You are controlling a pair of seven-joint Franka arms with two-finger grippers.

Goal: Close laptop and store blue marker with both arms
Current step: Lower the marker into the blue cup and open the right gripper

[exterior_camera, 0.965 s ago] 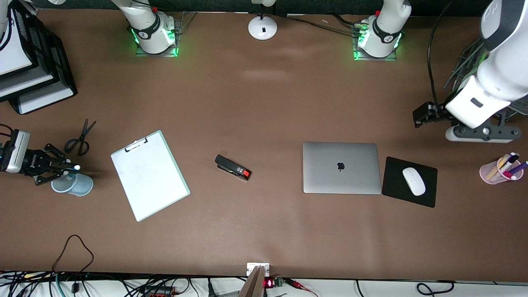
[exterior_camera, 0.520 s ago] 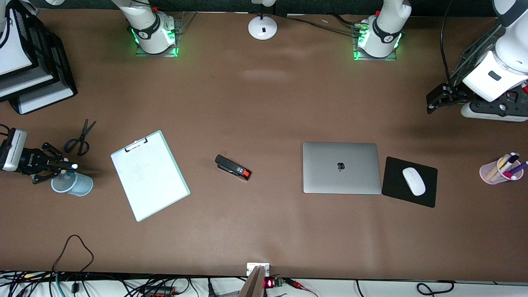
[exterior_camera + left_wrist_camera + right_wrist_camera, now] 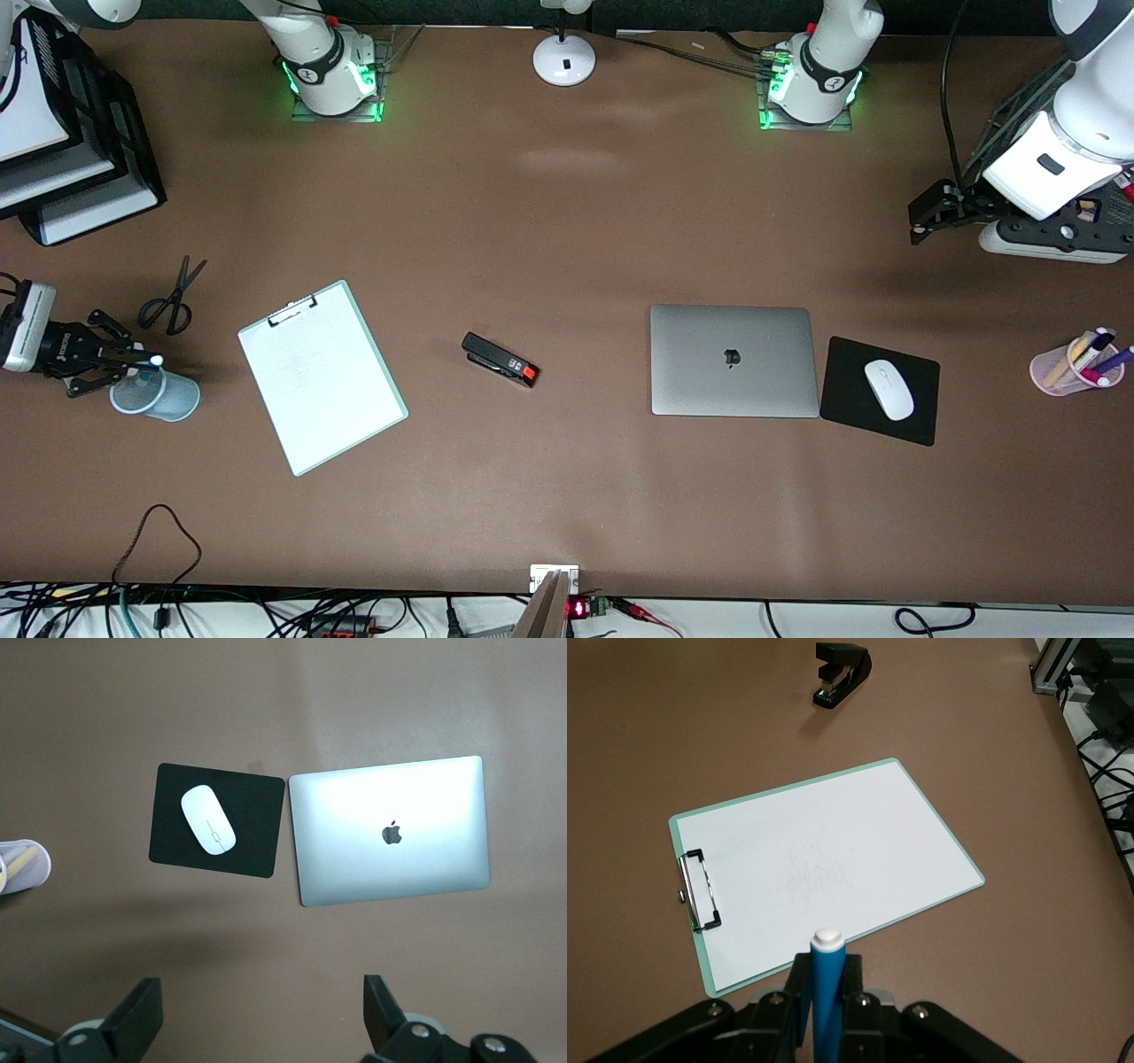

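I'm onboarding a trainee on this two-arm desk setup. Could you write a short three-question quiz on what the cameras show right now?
1. True or false: the laptop lies with its lid shut.
2. What does the right gripper hold? A) scissors B) the blue marker C) stapler
3. Fill in: the right gripper is over the light-blue ____.

Key:
1. True; the logo on the lid faces up.
2. B; it is pinched between the fingers. The left gripper is open, holding nothing.
3. Cup.
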